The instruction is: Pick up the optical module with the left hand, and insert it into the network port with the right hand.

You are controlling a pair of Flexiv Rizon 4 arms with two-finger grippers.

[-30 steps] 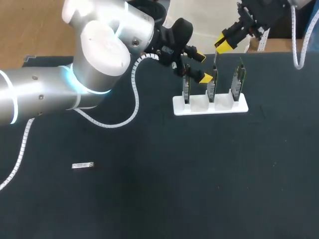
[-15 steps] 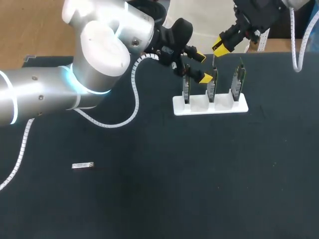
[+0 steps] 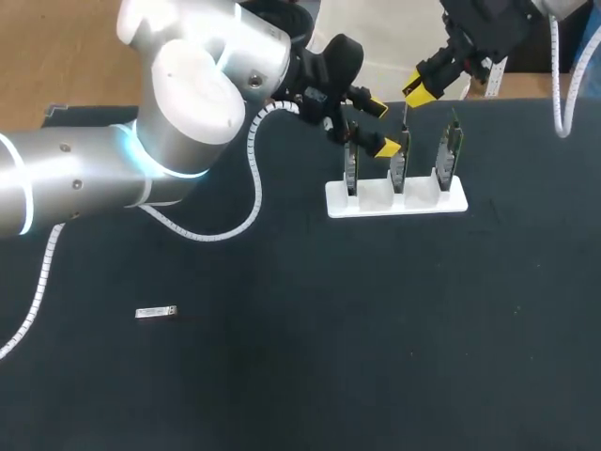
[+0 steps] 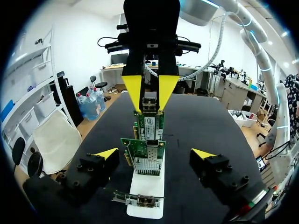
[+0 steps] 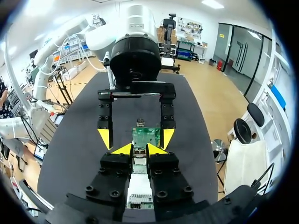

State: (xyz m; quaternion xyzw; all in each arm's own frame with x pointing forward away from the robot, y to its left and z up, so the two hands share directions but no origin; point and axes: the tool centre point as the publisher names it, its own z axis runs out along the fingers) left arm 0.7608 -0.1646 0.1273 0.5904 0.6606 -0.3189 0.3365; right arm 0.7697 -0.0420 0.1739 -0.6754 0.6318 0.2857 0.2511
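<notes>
Right tool [image 3: 420,91] had shifted only a touch over the last second, sideways and back, above the card rack [image 3: 456,200]. Left arm, cards and module had not moved.

Optical module [image 3: 157,312] lay flat on the bench [image 3: 376,357], well apart from both tools and touched by nothing. Not yet picked.

Left tool [image 3: 381,128] was wide, yellow tips standing either side of the middle card with clear gaps, holding nothing. Right tool was drawn narrow at the top of the middle card [image 3: 398,162]. I could not tell whether it was pinching the card or just hovering on it.

Step in hand, as I judged it, was the pick, which had not started: the left arm sat at the rack, not at the module.

To do it well:
- Lift the left tool straight up off the card first, so a tip doesn't snag the board or tip the rack.
- Carry it over to the module and turn the wrist so the tips straddle the short width, long axis running out between them.
- The module is thin and low, so come right down to the bench before closing, or the tips will skate over it.
- Grip toward one end, leaving the other end free for the right tool to take.
</notes>
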